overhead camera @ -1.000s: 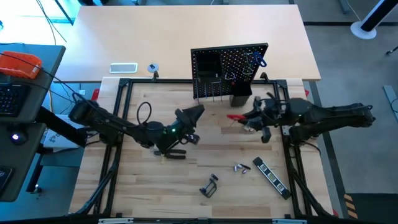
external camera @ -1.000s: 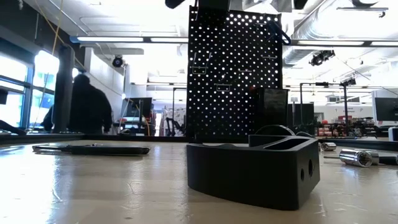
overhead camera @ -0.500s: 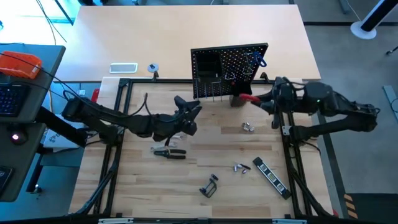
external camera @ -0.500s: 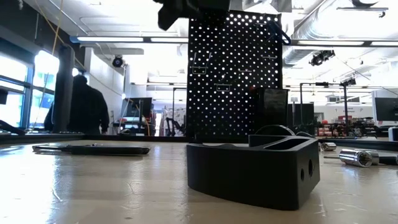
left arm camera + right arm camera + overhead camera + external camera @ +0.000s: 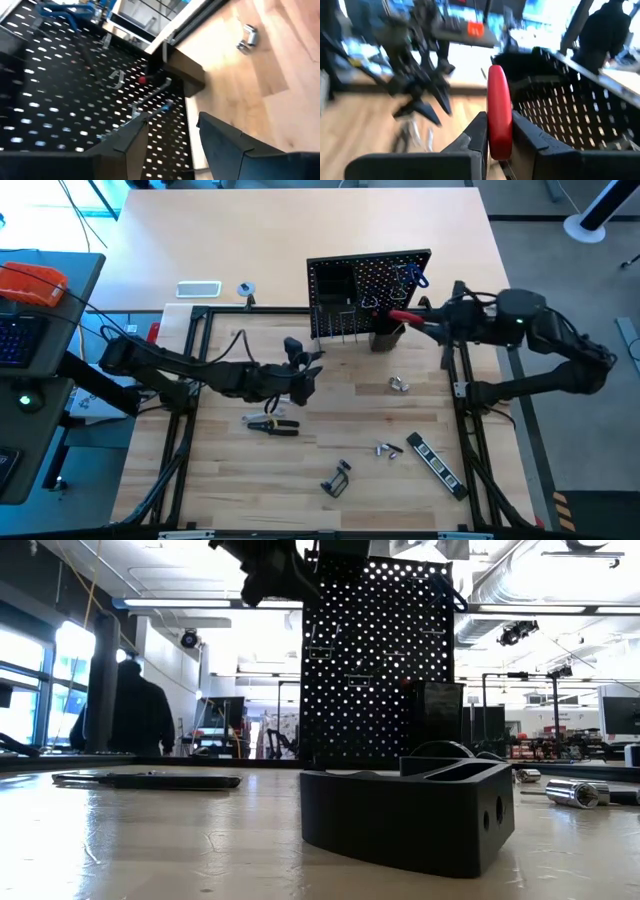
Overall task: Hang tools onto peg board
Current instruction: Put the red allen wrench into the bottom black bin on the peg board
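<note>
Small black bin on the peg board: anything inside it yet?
Can't tell: the bin interior isn't visible. The right gripper holds a red-handled screwdriver just above it.

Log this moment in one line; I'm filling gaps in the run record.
right gripper: shut on red-handled screwdriver, at black perforated peg board | left gripper: open, empty, before board | black pliers: on table

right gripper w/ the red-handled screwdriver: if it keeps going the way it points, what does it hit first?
Most likely the upright black perforated peg board. The right gripper, shut on the red-handled screwdriver, points at the board's right part, just above its small black bin. Depth is unclear; the bin's rim could come first.
</note>
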Available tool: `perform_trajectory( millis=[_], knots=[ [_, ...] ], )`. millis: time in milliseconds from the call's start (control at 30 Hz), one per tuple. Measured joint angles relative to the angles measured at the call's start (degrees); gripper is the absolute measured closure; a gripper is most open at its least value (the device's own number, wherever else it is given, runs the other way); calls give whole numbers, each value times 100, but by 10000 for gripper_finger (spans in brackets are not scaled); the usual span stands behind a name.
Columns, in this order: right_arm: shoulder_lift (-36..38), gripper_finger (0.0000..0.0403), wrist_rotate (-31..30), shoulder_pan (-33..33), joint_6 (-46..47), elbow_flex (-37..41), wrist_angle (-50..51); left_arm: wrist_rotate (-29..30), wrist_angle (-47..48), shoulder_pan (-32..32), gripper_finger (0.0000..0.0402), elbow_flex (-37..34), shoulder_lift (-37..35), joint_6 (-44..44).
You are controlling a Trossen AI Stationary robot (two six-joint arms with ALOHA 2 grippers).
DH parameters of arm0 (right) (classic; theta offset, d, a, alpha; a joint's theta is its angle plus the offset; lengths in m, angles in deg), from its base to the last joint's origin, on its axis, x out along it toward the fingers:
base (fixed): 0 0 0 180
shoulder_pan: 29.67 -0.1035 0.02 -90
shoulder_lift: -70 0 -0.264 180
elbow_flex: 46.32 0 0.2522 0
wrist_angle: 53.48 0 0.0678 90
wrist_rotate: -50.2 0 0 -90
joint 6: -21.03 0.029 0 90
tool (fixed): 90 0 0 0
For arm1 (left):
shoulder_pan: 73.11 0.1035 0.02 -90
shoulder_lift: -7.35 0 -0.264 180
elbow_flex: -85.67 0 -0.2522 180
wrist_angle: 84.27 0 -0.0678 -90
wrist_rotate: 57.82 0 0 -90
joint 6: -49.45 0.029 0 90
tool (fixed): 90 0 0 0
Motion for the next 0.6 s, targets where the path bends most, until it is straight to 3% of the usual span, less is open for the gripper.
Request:
perform_trajectory(
  millis=[167, 600],
  knots=[
    [-257, 357, 111, 441, -468, -55, 577, -167, -97, 94, 236, -238, 0, -174],
    [-644, 357, 718, 1724, -1658, -53, 592, -198, -170, 118, 236, -381, 0, -351]
  ],
)
